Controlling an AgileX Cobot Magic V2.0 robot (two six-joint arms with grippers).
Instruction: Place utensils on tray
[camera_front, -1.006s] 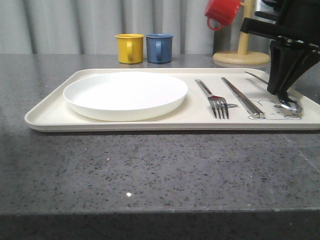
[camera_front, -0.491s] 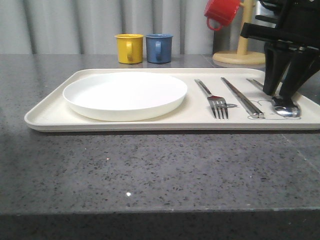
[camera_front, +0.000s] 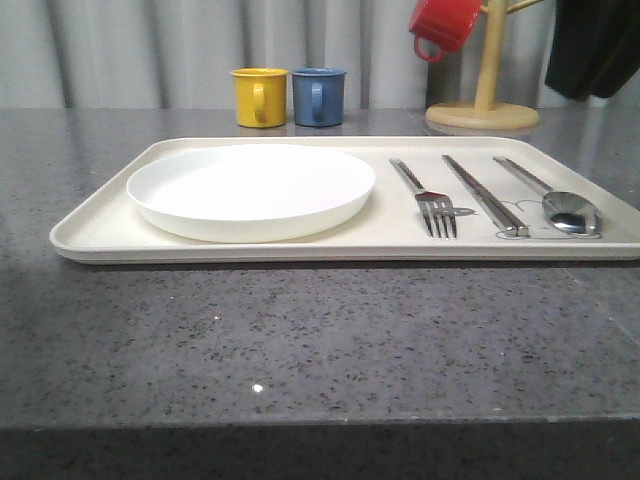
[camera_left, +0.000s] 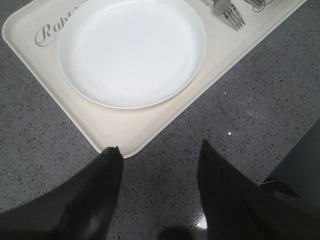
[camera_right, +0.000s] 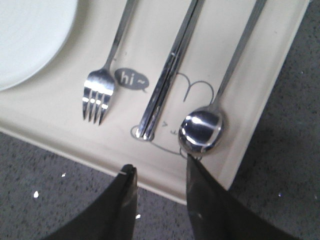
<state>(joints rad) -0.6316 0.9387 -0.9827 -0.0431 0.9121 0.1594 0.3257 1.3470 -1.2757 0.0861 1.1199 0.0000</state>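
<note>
The cream tray (camera_front: 100, 235) lies across the counter. On it rest the white plate (camera_front: 250, 188), the fork (camera_front: 432, 205), the chopsticks (camera_front: 485, 193) and the spoon (camera_front: 565, 205), side by side. My right arm (camera_front: 595, 50) hangs high at the far right. In the right wrist view my right gripper (camera_right: 160, 167) is open and empty above the tray's (camera_right: 260, 110) near edge, with the fork (camera_right: 97, 95), chopsticks (camera_right: 162, 85) and spoon (camera_right: 202, 130) below it. My left gripper (camera_left: 159, 155) is open and empty over the counter beside a tray (camera_left: 125, 132) corner, near the plate (camera_left: 131, 50).
A yellow mug (camera_front: 259, 96) and a blue mug (camera_front: 319, 95) stand behind the tray. A red mug (camera_front: 445, 25) hangs on a wooden stand (camera_front: 485, 105) at the back right. Dark speckled counter (camera_front: 300, 340) stretches in front of the tray.
My right arm has risen from just above the spoon to the upper right corner. The spoon stays lying on the tray.
</note>
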